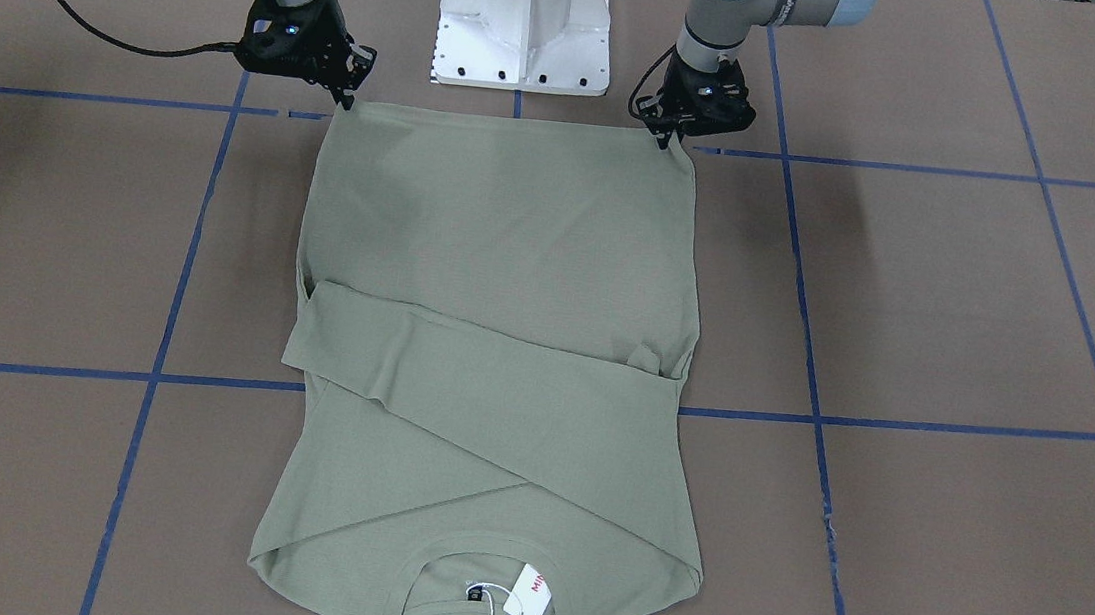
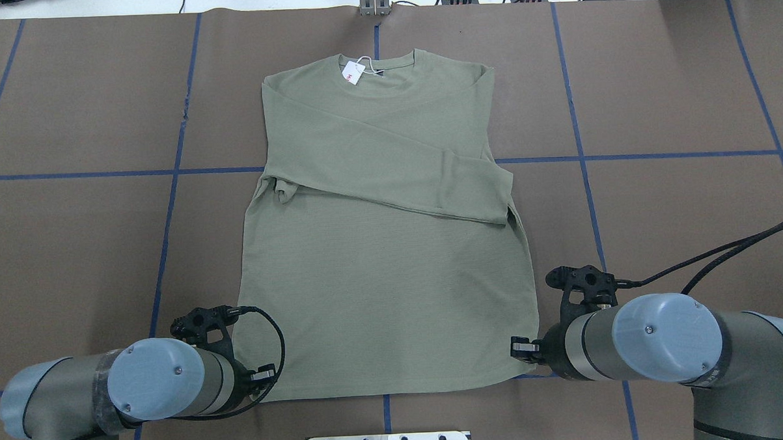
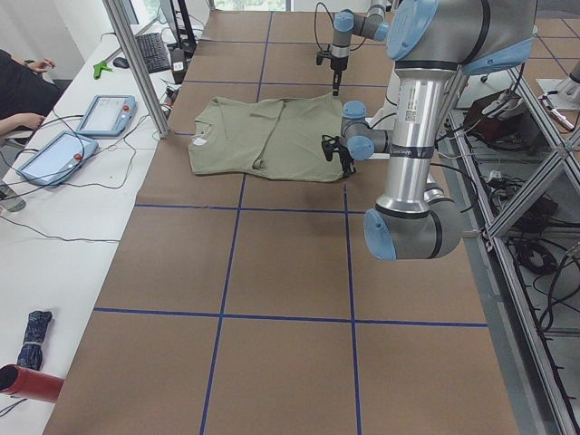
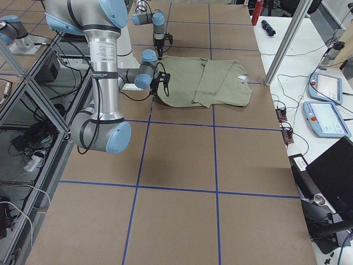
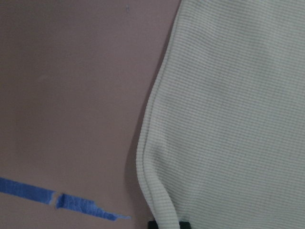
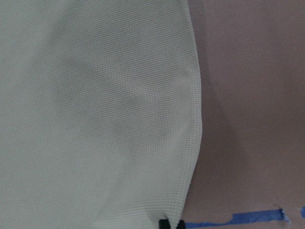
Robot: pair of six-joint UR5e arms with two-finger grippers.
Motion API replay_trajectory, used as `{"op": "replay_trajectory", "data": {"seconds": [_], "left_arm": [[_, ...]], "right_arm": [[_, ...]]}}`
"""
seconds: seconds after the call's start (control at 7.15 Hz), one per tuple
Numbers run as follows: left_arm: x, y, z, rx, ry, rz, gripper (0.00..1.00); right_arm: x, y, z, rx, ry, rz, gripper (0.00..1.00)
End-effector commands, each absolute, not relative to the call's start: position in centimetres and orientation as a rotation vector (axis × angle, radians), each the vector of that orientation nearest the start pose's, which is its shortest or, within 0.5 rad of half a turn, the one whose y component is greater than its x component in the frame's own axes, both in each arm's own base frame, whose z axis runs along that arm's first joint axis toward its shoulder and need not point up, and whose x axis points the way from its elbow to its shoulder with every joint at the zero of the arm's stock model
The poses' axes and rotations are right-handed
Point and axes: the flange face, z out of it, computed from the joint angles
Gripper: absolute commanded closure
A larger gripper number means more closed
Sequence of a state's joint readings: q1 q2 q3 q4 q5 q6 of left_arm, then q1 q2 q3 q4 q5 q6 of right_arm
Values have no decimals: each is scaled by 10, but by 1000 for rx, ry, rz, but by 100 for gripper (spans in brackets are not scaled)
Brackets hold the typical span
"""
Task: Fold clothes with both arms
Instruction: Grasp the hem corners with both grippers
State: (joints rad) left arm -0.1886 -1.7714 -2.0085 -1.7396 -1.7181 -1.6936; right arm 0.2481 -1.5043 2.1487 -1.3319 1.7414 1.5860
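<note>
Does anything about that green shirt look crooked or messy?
Mostly tidy. The shirt lies flat, but the top folded sleeve slants and its cuff pokes past the shirt's side edge; the other cuff is bunched at the opposite edge. A hang tag is attached at the collar.

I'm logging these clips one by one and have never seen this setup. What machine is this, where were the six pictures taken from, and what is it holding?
It is a two-armed robot at a brown table marked with blue tape. One picture faces the robot, so its sides look swapped. One looks down from behind it. Two look along the table from its ends. Two are close-ups from cameras on the wrists. A green long-sleeved shirt lies flat, with its sleeves folded across it and a hang tag at the neck. The right gripper pinches one hem corner and the left gripper is closing on the other, on the robot's side.
</note>
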Motion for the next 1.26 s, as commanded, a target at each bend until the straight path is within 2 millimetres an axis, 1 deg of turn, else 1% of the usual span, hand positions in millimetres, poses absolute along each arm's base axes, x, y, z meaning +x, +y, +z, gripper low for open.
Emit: {"op": "replay_trajectory", "data": {"seconds": [0.0,0.28,0.42,0.56,0.7,0.84,0.98,1.12], "left_arm": [[507,-218,339,-114,818,-236,100],[495,-218,322,-111,854,-235,100],[489,-216,313,-113,850,-233,100],[477,-210,296,-116,860,-225,100],[471,-205,287,-121,859,-221,100],[468,-195,278,-130,877,-202,100],[462,-167,258,-155,921,-146,100],[442,-144,233,-183,953,-104,100]], "right_arm": [[-437,-232,338,-56,-891,169,100],[-431,-236,340,-57,-887,178,100],[-422,-237,342,-64,-886,181,100],[-403,-230,335,-79,-904,171,100],[-385,-221,329,-109,-917,153,100],[-371,-210,326,-180,-927,118,100],[-351,-196,308,-247,-965,72,100],[-330,-184,296,-305,-986,34,100]]}}
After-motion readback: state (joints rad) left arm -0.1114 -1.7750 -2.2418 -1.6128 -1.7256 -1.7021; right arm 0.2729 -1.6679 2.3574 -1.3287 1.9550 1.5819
